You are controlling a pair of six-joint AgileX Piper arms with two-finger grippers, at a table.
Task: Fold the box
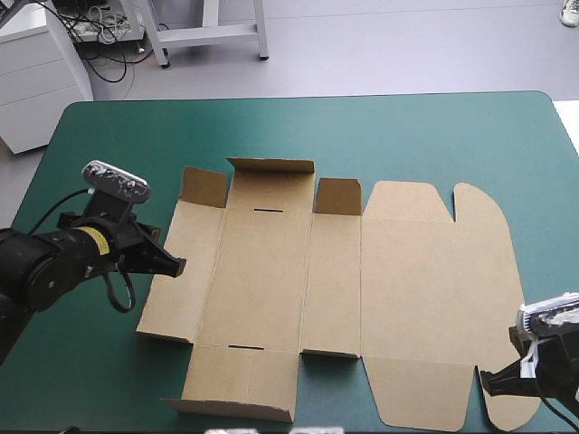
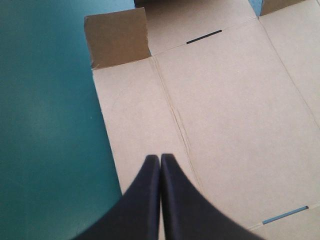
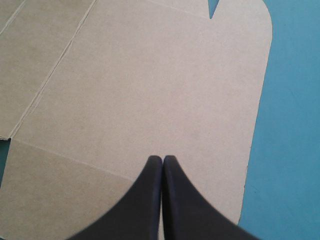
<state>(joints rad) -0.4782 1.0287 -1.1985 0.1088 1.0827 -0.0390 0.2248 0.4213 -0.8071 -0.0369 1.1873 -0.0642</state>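
The brown box (image 1: 335,289) lies as a flat cut sheet on the teal-green cover, with small flaps at its far edge standing up a little. My left gripper (image 1: 177,266) is shut, its tip over the sheet's left panel near the left edge. From the left wrist, the gripper (image 2: 160,159) points across the box (image 2: 225,115) toward a raised corner flap (image 2: 117,37). My right gripper (image 1: 485,381) is shut at the sheet's near right corner. In the right wrist view the gripper (image 3: 162,160) hovers over the box's (image 3: 145,90) broad rounded lid panel.
Bare teal-green cover (image 1: 407,136) stretches beyond the sheet to the table's far edge and along the left side (image 1: 81,362). A white cabinet (image 1: 36,72) stands off the table's far left corner.
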